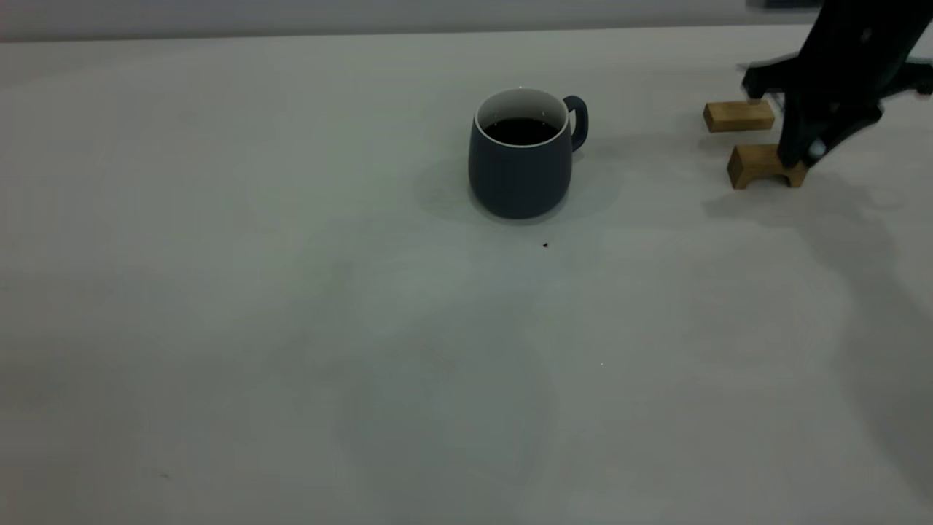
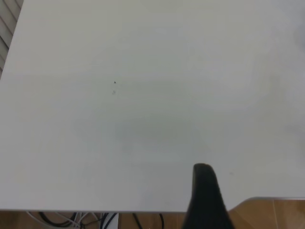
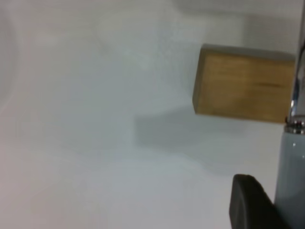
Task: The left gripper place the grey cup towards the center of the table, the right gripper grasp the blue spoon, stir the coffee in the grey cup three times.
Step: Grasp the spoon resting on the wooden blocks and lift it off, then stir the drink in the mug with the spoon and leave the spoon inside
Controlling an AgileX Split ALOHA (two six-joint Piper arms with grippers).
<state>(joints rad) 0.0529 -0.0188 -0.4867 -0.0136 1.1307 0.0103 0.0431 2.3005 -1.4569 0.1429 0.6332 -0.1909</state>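
The grey cup stands upright near the middle of the table, handle toward the right, with dark coffee inside. Far right, my right gripper reaches down onto the nearer wooden block. A pale bit of the blue spoon shows at its tip. In the right wrist view the blue spoon has its pale handle pressed against one black finger of the right gripper, its metal neck running past a block. My left gripper hangs over bare table, away from the cup.
A second wooden block lies just behind the first. A tiny dark speck sits in front of the cup. The left wrist view shows the table's edge with cables and wooden floor beyond.
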